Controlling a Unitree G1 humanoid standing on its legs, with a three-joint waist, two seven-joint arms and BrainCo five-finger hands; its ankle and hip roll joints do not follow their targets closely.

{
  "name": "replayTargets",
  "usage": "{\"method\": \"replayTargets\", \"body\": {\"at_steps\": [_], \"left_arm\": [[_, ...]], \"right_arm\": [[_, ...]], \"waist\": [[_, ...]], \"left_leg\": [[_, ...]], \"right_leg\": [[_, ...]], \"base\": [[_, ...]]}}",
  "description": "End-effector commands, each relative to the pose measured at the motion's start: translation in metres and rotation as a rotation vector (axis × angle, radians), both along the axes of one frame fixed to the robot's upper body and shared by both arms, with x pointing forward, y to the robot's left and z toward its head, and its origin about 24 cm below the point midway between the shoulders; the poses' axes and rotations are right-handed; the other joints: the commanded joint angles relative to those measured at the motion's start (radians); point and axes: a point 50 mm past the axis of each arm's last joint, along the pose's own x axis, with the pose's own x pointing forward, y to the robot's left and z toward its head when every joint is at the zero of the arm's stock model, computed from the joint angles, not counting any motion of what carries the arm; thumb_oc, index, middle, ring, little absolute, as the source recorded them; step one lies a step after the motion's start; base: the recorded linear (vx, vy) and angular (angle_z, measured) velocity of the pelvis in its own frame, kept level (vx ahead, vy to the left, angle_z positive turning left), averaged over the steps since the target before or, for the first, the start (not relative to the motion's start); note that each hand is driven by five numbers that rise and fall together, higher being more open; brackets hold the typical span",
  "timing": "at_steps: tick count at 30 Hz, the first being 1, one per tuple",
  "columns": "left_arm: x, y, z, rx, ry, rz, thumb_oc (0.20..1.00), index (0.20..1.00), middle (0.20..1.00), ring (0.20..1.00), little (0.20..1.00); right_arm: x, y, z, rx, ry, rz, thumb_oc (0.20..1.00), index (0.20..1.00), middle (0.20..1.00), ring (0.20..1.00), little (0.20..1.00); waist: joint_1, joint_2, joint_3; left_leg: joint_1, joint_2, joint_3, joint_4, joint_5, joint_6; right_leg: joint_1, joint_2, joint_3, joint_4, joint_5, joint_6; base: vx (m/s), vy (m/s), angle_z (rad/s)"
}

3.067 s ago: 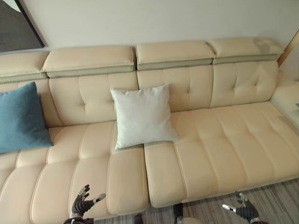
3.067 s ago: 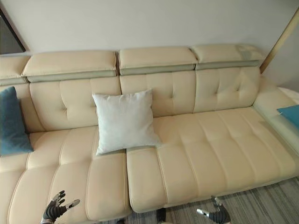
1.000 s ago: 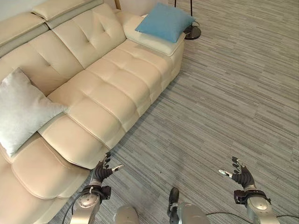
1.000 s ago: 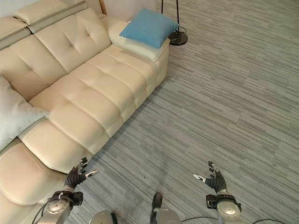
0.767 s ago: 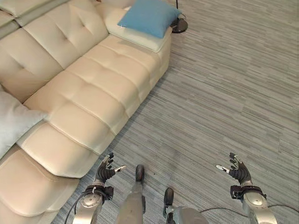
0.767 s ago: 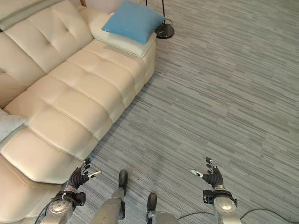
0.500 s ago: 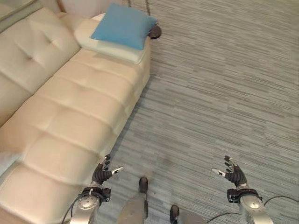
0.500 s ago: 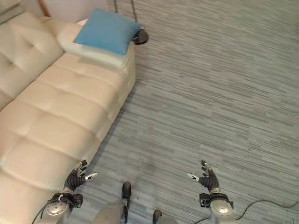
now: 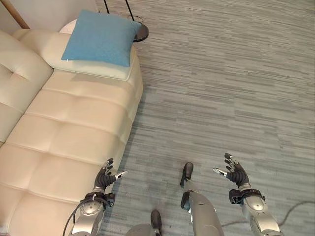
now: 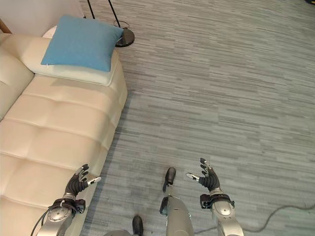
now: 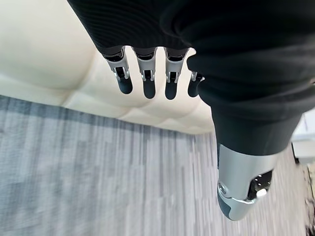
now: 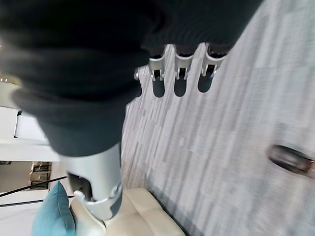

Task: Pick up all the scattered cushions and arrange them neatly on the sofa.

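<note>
A blue cushion (image 9: 101, 38) lies flat on the cream sofa's (image 9: 59, 132) end armrest at the upper left. It shows in the right eye view as the same blue cushion (image 10: 81, 43). My left hand (image 9: 105, 178) hangs open over the sofa's front edge, low in the view, holding nothing. Over the bare carpet at the lower right my right hand (image 9: 235, 173) is open and empty too. The left hand's fingers (image 11: 146, 83) point at the sofa seat, and the right hand's fingers (image 12: 179, 81) point over the carpet.
A floor lamp's round black base (image 9: 140, 33) stands on the grey striped carpet (image 9: 221, 88) just behind the sofa's end. A wooden pole (image 9: 14, 14) leans at the top left corner.
The camera has swung further right along the sofa: the white cushion has left the view and the blue cushion on the armrest now sits at the upper left. Both hands stay open.
</note>
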Motion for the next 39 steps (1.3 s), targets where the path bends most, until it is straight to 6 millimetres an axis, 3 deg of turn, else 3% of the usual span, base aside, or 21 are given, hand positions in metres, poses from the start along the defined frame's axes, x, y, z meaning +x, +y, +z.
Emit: {"method": "replayTargets", "body": {"at_steps": [1, 3, 5, 6, 9, 11, 12, 14, 16, 19, 20, 21, 23, 24, 25, 26, 28, 33, 34, 37, 39], "left_arm": [[0.005, -0.001, 0.019, 0.031, -0.108, -0.046, 1.000, 1.000, 1.000, 1.000, 1.000], [0.002, -0.003, 0.017, 0.018, -0.094, -0.053, 1.000, 1.000, 1.000, 1.000, 1.000], [0.000, -0.004, 0.015, -0.003, -0.093, -0.044, 1.000, 1.000, 1.000, 1.000, 1.000], [0.001, -0.004, 0.014, -0.005, -0.091, -0.036, 1.000, 1.000, 1.000, 1.000, 1.000], [0.004, -0.006, 0.015, -0.030, -0.105, -0.007, 1.000, 1.000, 1.000, 1.000, 1.000], [0.002, -0.005, 0.013, -0.026, -0.097, 0.003, 1.000, 1.000, 1.000, 1.000, 1.000], [0.001, -0.004, 0.012, -0.022, -0.094, 0.007, 1.000, 1.000, 1.000, 1.000, 1.000], [-0.001, -0.002, 0.012, -0.018, -0.095, 0.022, 1.000, 1.000, 1.000, 1.000, 1.000], [-0.001, -0.002, 0.012, -0.022, -0.098, 0.033, 1.000, 1.000, 1.000, 1.000, 1.000], [-0.003, 0.001, 0.012, -0.013, -0.098, 0.046, 1.000, 1.000, 1.000, 1.000, 1.000], [-0.009, 0.005, 0.010, 0.001, -0.078, 0.048, 1.000, 1.000, 1.000, 1.000, 1.000], [-0.012, 0.009, 0.009, 0.012, -0.062, 0.051, 1.000, 1.000, 1.000, 1.000, 1.000], [-0.012, 0.011, 0.009, 0.015, -0.060, 0.051, 1.000, 1.000, 1.000, 1.000, 1.000], [-0.011, 0.012, 0.010, 0.024, -0.058, 0.049, 1.000, 1.000, 1.000, 1.000, 1.000], [-0.008, 0.015, 0.012, 0.032, -0.068, 0.053, 1.000, 1.000, 1.000, 1.000, 1.000], [-0.006, 0.017, 0.015, 0.039, -0.082, 0.059, 1.000, 1.000, 1.000, 1.000, 1.000], [-0.005, 0.017, 0.016, 0.038, -0.084, 0.059, 1.000, 1.000, 1.000, 1.000, 1.000], [-0.004, 0.013, 0.014, 0.018, -0.087, 0.054, 1.000, 1.000, 1.000, 1.000, 1.000], [-0.004, 0.011, 0.012, 0.011, -0.077, 0.047, 1.000, 1.000, 1.000, 1.000, 1.000], [-0.003, 0.007, 0.011, -0.001, -0.074, 0.037, 1.000, 1.000, 1.000, 1.000, 1.000], [-0.003, 0.006, 0.010, -0.001, -0.073, 0.024, 1.000, 1.000, 1.000, 1.000, 1.000]], "right_arm": [[0.005, -0.012, 0.020, -0.080, -0.095, 0.035, 1.000, 1.000, 1.000, 1.000, 1.000], [0.002, -0.014, 0.020, -0.090, -0.093, 0.037, 1.000, 1.000, 1.000, 1.000, 1.000], [0.002, -0.017, 0.024, -0.091, -0.107, 0.026, 1.000, 1.000, 1.000, 1.000, 1.000], [0.002, -0.019, 0.024, -0.092, -0.106, 0.015, 1.000, 1.000, 1.000, 1.000, 1.000], [0.004, -0.024, 0.030, -0.092, -0.129, -0.003, 1.000, 1.000, 1.000, 1.000, 1.000], [0.005, -0.027, 0.033, -0.091, -0.141, -0.015, 1.000, 1.000, 1.000, 1.000, 1.000], [0.004, -0.028, 0.032, -0.091, -0.140, -0.024, 1.000, 1.000, 1.000, 1.000, 1.000], [0.005, -0.027, 0.031, -0.090, -0.142, -0.036, 1.000, 1.000, 1.000, 1.000, 1.000], [0.004, -0.028, 0.028, -0.091, -0.134, -0.051, 1.000, 1.000, 1.000, 1.000, 1.000], [0.004, -0.029, 0.026, -0.090, -0.124, -0.064, 1.000, 1.000, 1.000, 1.000, 1.000], [0.000, -0.025, 0.023, -0.080, -0.110, -0.046, 1.000, 1.000, 1.000, 1.000, 1.000], [-0.002, -0.019, 0.018, -0.067, -0.093, -0.030, 1.000, 1.000, 1.000, 1.000, 1.000], [-0.004, -0.017, 0.016, -0.054, -0.081, -0.022, 1.000, 1.000, 1.000, 1.000, 1.000], [-0.003, -0.014, 0.015, -0.047, -0.081, -0.015, 1.000, 1.000, 1.000, 1.000, 1.000], [0.000, -0.010, 0.017, -0.046, -0.089, 0.002, 1.000, 1.000, 1.000, 1.000, 1.000], [0.001, -0.007, 0.016, -0.043, -0.090, 0.006, 1.000, 1.000, 1.000, 1.000, 1.000], [0.002, -0.006, 0.016, -0.041, -0.089, 0.010, 1.000, 1.000, 1.000, 1.000, 1.000], [0.005, -0.007, 0.018, -0.040, -0.096, 0.011, 1.000, 1.000, 1.000, 1.000, 1.000], [0.003, -0.009, 0.017, -0.039, -0.086, 0.005, 1.000, 1.000, 1.000, 1.000, 1.000], [0.000, -0.011, 0.014, -0.042, -0.071, -0.003, 1.000, 1.000, 1.000, 1.000, 1.000], [-0.005, -0.015, 0.011, -0.052, -0.053, -0.007, 1.000, 1.000, 1.000, 1.000, 1.000]], "waist": [[-0.012, 0.010, -0.040], [-0.007, 0.021, -0.048], [-0.001, 0.022, -0.049], [0.002, 0.018, -0.047], [0.033, -0.004, -0.024], [0.058, -0.010, -0.017], [0.070, -0.006, -0.015], [0.100, 0.014, -0.020], [0.125, 0.018, -0.026], [0.148, 0.005, -0.039], [0.156, 0.009, -0.066], [0.161, -0.029, -0.077], [0.162, -0.046, -0.082], [0.163, -0.057, -0.087], [0.156, -0.074, -0.080], [0.151, -0.068, -0.075], [0.144, -0.056, -0.072], [0.102, -0.021, -0.031], [0.080, -0.022, -0.016], [0.056, -0.022, -0.007], [0.044, -0.024, 0.000]], "left_leg": [[-0.065, 0.155, -0.025, 0.264, 0.037, -0.087], [-0.104, 0.217, -0.013, 0.403, 0.150, -0.102], [-0.139, 0.234, -0.009, 0.512, 0.199, -0.089], [-0.167, 0.234, -0.005, 0.551, 0.207, -0.084], [-0.326, 0.175, -0.001, 0.573, 0.111, -0.054], [-0.406, 0.135, 0.017, 0.468, 0.069, -0.043], [-0.433, 0.122, 0.027, 0.379, 0.096, -0.048], [-0.471, 0.103, 0.026, 0.166, 0.232, -0.071], [-0.517, 0.102, 0.040, 0.045, 0.283, -0.082], [-0.541, 0.116, 0.121, -0.002, 0.318, -0.083], [-0.515, 0.131, 0.131, 0.006, 0.347, -0.064], [-0.520, 0.108, 0.126, 0.085, 0.323, -0.042], [-0.513, 0.098, 0.125, 0.113, 0.300, -0.031], [-0.510, 0.090, 0.124, 0.129, 0.279, -0.019], [-0.484, 0.066, 0.122, 0.138, 0.238, 0.008], [-0.444, 0.060, 0.116, 0.131, 0.204, 0.024], [-0.407, 0.062, 0.099, 0.114, 0.192, 0.027], [-0.307, 0.059, 0.015, 0.094, 0.149, 0.019], [-0.268, 0.037, -0.035, 0.091, 0.131, 0.014], [-0.230, 0.009, -0.105, 0.076, 0.122, 0.005], [-0.212, -0.015, -0.172, 0.081, 0.113, 0.001]], "right_leg": [[0.092, 0.000, -0.011, 0.023, -0.047, 0.060], [0.143, 0.035, -0.035, 0.030, -0.097, 0.021], [0.195, 0.057, -0.034, 0.020, -0.139, -0.010], [0.215, 0.061, -0.031, 0.016, -0.155, -0.020], [0.289, 0.057, -0.004, -0.010, -0.188, -0.020], [0.335, 0.059, 0.009, -0.034, -0.206, -0.008], [0.359, 0.066, 0.011, -0.044, -0.214, -0.002], [0.419, 0.104, 0.018, -0.070, -0.233, 0.004], [0.468, 0.123, 0.022, -0.088, -0.248, 0.010], [0.558, 0.127, 0.036, -0.097, -0.291, 0.021], [0.586, 0.130, 0.042, -0.082, -0.312, 0.022], [0.597, 0.092, 0.046, -0.012, -0.319, 0.045], [0.585, 0.071, 0.048, 0.035, -0.299, 0.062], [0.558, 0.049, 0.045, 0.097, -0.261, 0.081], [0.497, 0.002, 0.051, 0.247, -0.139, 0.117], [0.432, -0.017, 0.045, 0.340, -0.085, 0.119], [0.388, -0.020, 0.037, 0.357, -0.088, 0.104], [0.261, 0.016, 0.028, 0.224, -0.193, 0.061], [0.214, 0.061, 0.094, 0.128, -0.180, 0.063], [0.179, 0.109, 0.173, 0.030, -0.141, 0.071], [0.172, 0.110, 0.191, 0.007, -0.113, 0.073]], "base": [[0.40, -0.331, 0.43], [0.49, -0.381, 0.08], [0.42, -0.258, -0.38], [0.37, -0.186, -0.37], [0.37, -0.119, -0.18], [0.36, -0.022, -0.23], [0.37, 0.024, -0.40], [0.43, 0.028, -0.46], [0.41, 0.033, -0.55], [0.55, 0.116, -0.36], [0.89, 0.221, -0.33], [0.67, 0.171, -0.07], [0.37, 0.130, 0.25], [0.48, 0.262, 0.38], [0.49, 0.282, 0.44], [0.38, 0.218, 0.57], [0.24, 0.075, 0.75], [0.31, -0.014, 0.79], [0.30, -0.071, 0.95], [0.29, -0.085, 1.13], [0.27, -0.149, 1.01]]}}
